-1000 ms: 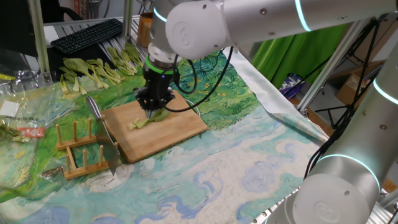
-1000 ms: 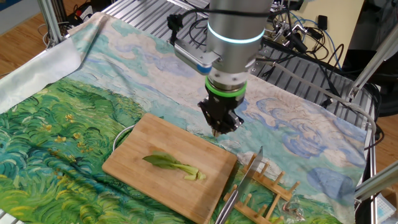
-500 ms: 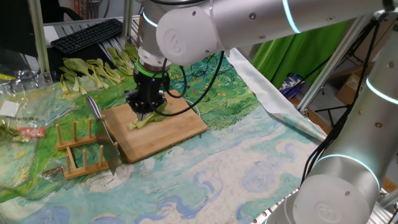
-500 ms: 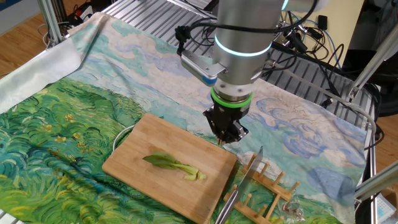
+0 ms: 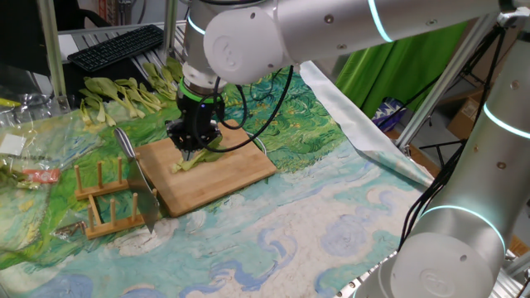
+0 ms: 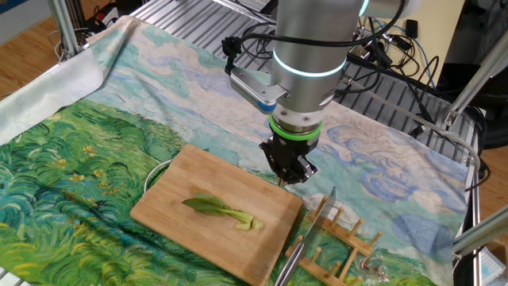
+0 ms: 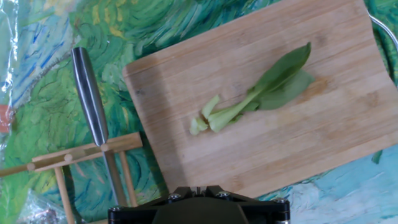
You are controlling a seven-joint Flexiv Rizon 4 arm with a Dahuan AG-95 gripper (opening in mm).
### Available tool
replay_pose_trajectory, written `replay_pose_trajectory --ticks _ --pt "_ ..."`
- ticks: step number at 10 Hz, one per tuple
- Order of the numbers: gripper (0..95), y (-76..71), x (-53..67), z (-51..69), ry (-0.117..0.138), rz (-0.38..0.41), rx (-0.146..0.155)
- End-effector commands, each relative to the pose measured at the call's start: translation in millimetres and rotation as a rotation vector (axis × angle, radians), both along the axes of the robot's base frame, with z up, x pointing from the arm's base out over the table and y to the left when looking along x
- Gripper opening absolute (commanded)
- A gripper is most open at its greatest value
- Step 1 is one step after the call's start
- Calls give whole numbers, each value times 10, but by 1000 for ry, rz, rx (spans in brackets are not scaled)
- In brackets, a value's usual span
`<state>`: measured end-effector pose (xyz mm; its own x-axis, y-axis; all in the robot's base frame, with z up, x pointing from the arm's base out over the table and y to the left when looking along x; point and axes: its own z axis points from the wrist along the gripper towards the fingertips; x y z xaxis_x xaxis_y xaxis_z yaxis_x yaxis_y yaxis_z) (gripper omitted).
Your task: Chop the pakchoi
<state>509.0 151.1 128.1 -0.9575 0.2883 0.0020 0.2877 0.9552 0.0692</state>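
The pakchoi (image 7: 255, 96) is one small stalk with a dark green leaf and a pale stem, lying flat in the middle of the wooden cutting board (image 7: 311, 137). It also shows in the fixed views, pakchoi (image 6: 225, 213) on the board (image 6: 190, 183), and pakchoi (image 5: 189, 163) partly hidden behind the hand. My gripper (image 6: 290, 176) hovers above the board's edge on the rack side, apart from the stalk. Its fingers are shut with nothing between them. In the hand view only the gripper's (image 7: 198, 188) tips show at the bottom edge.
A knife (image 7: 87, 93) rests in a wooden rack (image 7: 68, 158) right beside the board; knife (image 6: 313, 234), rack (image 5: 103, 203). Several larger whole pakchoi stalks (image 5: 132, 91) lie at the back, near a keyboard (image 5: 116, 45). A painted cloth (image 6: 87, 151) covers the table.
The gripper has shifted only slightly toward the knife rack side, staying shut and empty. Over the last half second it has barely moved. The pakchoi has not moved.
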Motion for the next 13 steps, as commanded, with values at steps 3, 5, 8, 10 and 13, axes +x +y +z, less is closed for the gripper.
replay_pose_trajectory --ticks 3,5,8,10,13 --pt "0 -9 -7 -2 -17 124 27" --pt "0 -9 -7 -2 -28 179 63" --pt "0 -9 -7 -2 -18 171 67" --pt "0 -9 -7 -2 -32 160 62" --pt "0 271 -28 15 -26 112 64"
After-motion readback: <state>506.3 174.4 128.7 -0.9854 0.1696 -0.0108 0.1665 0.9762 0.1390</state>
